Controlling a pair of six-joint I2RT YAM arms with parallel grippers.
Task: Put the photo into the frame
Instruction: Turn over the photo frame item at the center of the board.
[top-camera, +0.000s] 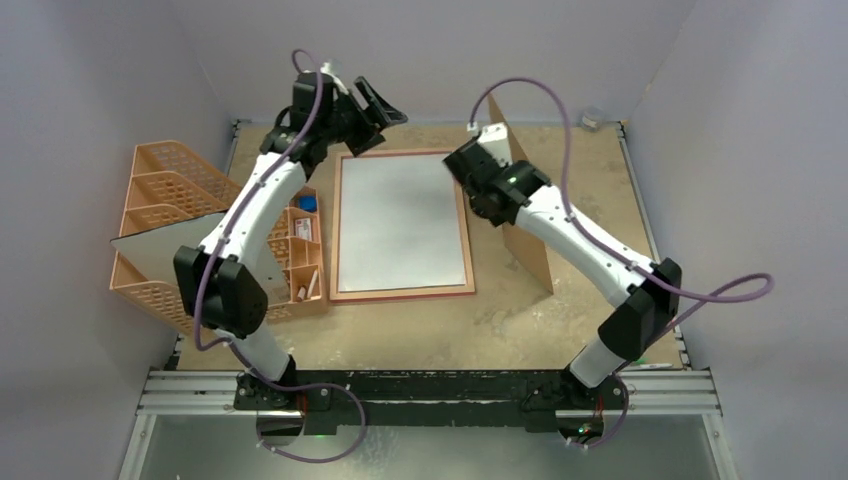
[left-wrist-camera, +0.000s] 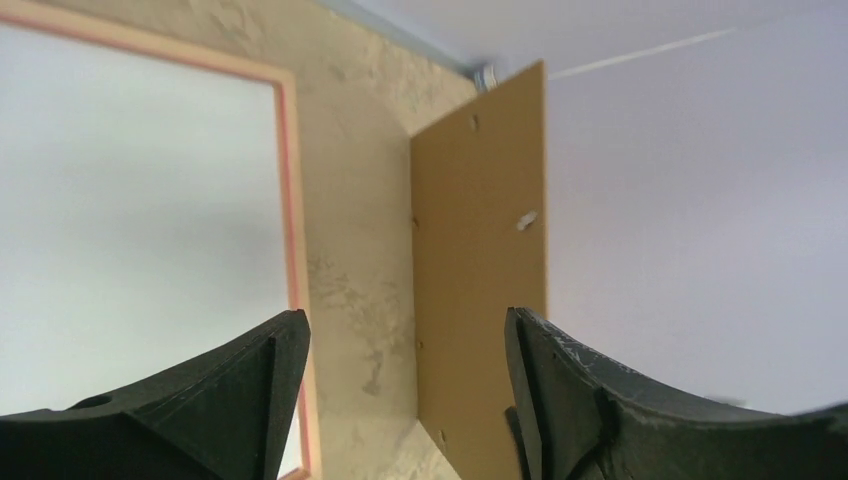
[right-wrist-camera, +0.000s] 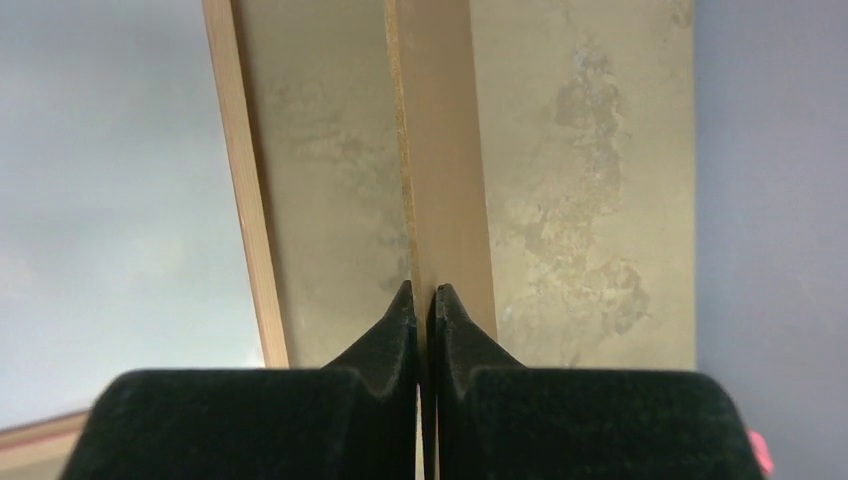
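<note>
The frame (top-camera: 402, 293) lies flat mid-table, pale wood side up. Inside it lies the photo (top-camera: 400, 222), showing only its plain white back. My left gripper (top-camera: 375, 105) hovers beyond the frame's far edge, open and empty. In the left wrist view the frame's rail (left-wrist-camera: 290, 200) and the photo (left-wrist-camera: 130, 200) show at the left. My right gripper (top-camera: 472, 160) is shut on the top edge of a brown backing board (top-camera: 530, 245), which stands on edge right of the frame. The right wrist view shows the right gripper (right-wrist-camera: 424, 295) pinching that board (right-wrist-camera: 440, 150) edge-on.
An orange mesh organiser (top-camera: 160, 200) stands at the table's left with a grey sheet (top-camera: 165, 250) leaning in it. A small compartment tray (top-camera: 303, 250) sits between it and the frame. Grey walls (top-camera: 740, 150) enclose three sides. The left arm's forearm (top-camera: 255, 210) crosses above the tray.
</note>
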